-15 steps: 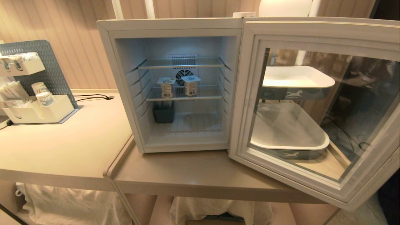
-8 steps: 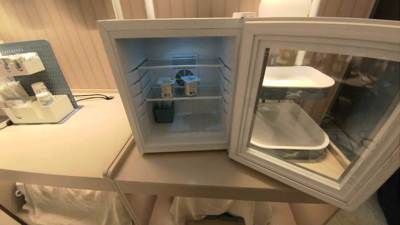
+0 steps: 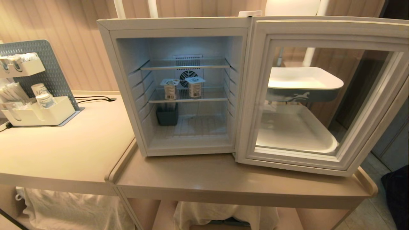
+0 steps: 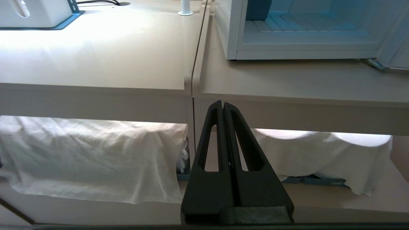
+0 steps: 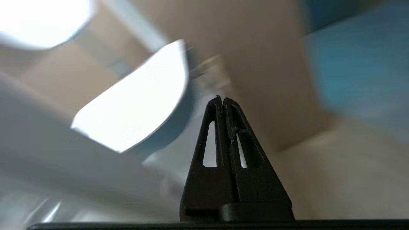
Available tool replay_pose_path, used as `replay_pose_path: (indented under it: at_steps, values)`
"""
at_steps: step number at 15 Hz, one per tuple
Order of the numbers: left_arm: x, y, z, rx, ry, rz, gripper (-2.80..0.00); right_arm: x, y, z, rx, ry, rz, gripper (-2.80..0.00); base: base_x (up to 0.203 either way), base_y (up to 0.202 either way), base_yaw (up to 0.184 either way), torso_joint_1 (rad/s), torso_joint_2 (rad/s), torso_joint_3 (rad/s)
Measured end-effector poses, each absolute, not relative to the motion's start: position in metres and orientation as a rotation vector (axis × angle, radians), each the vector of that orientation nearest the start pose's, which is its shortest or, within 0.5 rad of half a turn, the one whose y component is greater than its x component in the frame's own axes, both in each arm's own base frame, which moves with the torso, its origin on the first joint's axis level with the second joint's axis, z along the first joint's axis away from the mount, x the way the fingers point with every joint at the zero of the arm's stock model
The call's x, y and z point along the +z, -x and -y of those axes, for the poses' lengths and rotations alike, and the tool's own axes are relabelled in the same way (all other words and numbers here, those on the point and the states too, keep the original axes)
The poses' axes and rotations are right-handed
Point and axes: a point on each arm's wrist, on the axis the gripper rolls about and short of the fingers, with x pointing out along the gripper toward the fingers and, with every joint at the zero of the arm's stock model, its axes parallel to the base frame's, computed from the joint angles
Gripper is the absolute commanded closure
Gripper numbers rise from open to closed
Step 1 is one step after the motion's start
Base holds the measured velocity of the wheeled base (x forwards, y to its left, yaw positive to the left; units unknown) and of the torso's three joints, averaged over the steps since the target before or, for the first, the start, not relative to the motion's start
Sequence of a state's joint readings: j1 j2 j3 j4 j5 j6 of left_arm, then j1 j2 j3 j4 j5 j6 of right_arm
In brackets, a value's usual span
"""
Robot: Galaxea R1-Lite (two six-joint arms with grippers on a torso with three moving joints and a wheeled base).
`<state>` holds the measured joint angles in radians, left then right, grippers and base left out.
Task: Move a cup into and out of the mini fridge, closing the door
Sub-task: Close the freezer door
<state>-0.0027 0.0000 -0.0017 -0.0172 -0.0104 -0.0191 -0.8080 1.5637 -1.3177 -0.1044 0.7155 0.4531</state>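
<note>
1. Black, tapered and pressed together tip to tip, the right gripper is closed on nothing; its own view is smeared, with a bright white curved shape and tan surfaces beyond the tips, and I cannot tell what it is aimed at or whether it touches anything.
2. The left gripper is likewise closed and empty, parked low at the bottom centre of its view, below the front edge of the beige counter, with white cloth draped on the level beneath.
3. Neither arm shows in the head view, so which is nearer cannot be seen directly. Judging by side, the door is swung wide open toward the right of the frame, so the right arm looks better placed for it.
4. The mini fridge stands at upper centre of the head view, its cavity facing the camera.
5. Two cups stand upright, just beside each other, on the middle wire shelf deep inside; reaching one probably means going straight in through the opening.
6. A dark bin sits below them on the fridge floor.
</note>
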Motion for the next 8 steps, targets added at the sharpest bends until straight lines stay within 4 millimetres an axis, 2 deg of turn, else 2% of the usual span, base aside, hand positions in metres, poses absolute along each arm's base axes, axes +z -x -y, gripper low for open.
replay_pose_path:
  at_steps: [2, 4, 6, 8]
  values:
    - [0.078, 0.023, 0.0, -0.014, 0.019, 0.018, 0.0, 0.318, -0.183, 0.216, 0.154, -0.575, -0.108, 0.0, 0.0, 0.0, 0.0, 0.0, 0.0, 0.0]
    - [0.078, 0.023, 0.0, -0.013, 0.02, 0.018, 0.0, 0.319, -0.173, 0.223, 0.392, -0.58, -0.143, 0.0, 0.0, 0.0, 0.0, 0.0, 0.0, 0.0]
    - [0.078, 0.023, 0.0, -0.015, 0.019, 0.018, 0.0, 0.312, -0.175, 0.231, 0.496, -0.595, -0.165, 0.0, 0.0, 0.0, 0.0, 0.0, 0.0, 0.0]
    - [0.078, 0.023, 0.0, -0.013, 0.02, 0.019, 0.0, 0.302, -0.189, 0.24, 0.523, -0.595, -0.173, 0.0, 0.0, 0.0, 0.0, 0.0, 0.0, 0.0]
